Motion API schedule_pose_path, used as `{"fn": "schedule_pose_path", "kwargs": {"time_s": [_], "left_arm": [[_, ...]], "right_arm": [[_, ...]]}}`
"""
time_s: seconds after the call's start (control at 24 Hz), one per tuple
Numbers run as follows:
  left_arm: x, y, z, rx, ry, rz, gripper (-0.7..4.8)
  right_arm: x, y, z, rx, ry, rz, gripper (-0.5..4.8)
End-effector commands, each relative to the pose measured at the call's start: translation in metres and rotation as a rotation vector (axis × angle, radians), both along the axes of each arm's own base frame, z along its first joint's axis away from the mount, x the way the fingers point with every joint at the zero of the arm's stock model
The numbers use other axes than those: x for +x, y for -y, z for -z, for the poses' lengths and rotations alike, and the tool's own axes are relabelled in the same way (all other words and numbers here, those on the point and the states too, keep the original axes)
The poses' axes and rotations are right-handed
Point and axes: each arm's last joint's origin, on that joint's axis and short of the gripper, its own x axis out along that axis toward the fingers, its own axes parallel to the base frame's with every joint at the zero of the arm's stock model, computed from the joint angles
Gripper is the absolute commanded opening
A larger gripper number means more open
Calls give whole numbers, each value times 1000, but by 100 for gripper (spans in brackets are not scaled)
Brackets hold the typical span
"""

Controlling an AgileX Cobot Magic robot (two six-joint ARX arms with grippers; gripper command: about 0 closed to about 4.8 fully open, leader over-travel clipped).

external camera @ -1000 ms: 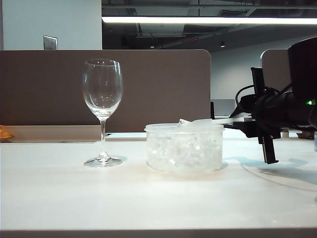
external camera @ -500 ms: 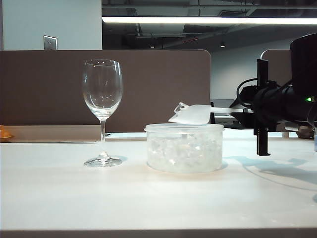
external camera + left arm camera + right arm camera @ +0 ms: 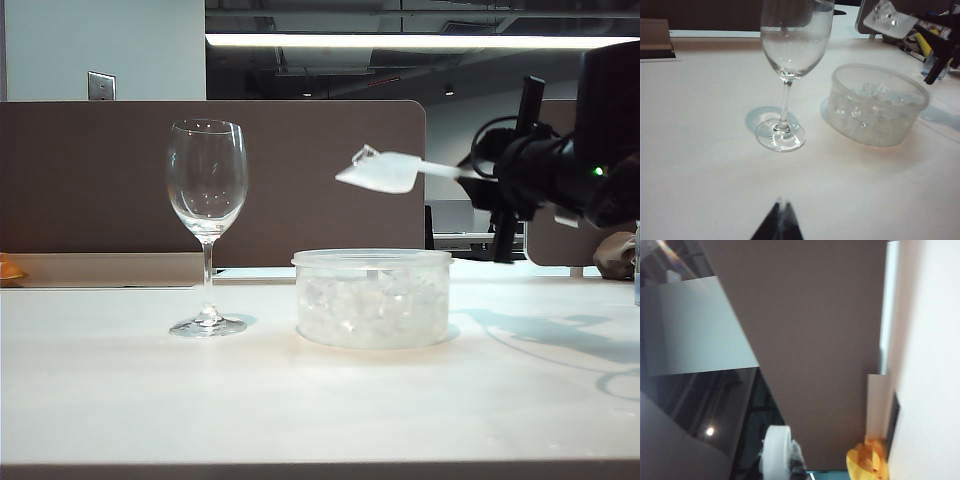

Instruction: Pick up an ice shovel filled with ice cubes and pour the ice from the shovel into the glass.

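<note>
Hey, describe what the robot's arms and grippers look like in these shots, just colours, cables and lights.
The right arm in the exterior view is matte black and bulky, with black cables looping near its wrist and a small green indicator light. The right gripper has thin, flat black fingers. Of the left gripper, the left wrist view shows only dark, pointed fingertips meeting at the frame's edge; nothing else of that arm is visible.

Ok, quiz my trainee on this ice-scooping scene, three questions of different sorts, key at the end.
1. True or false: the ice shovel rests inside the plastic tub.
2. Which gripper holds the shovel: A left gripper, B right gripper, C neither?
3. Fill in: the glass stands upright and ____ of ice cubes.

Key: 1 false, it hangs above the tub; 2 B; 3 empty.
</note>
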Motion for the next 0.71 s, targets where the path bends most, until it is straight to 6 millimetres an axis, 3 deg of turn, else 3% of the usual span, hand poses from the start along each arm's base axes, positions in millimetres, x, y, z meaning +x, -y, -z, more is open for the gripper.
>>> {"fn": "schedule_pose_path", "kwargs": {"time_s": [0.04, 0.71], "left_arm": [[0, 0, 0, 2, 2, 6, -5], [0, 0, 0, 2, 2, 6, -5]], "right_arm": [[4, -2, -11, 12, 28, -5, -6], [6, -18, -35, -57, -28, -15, -6]]}}
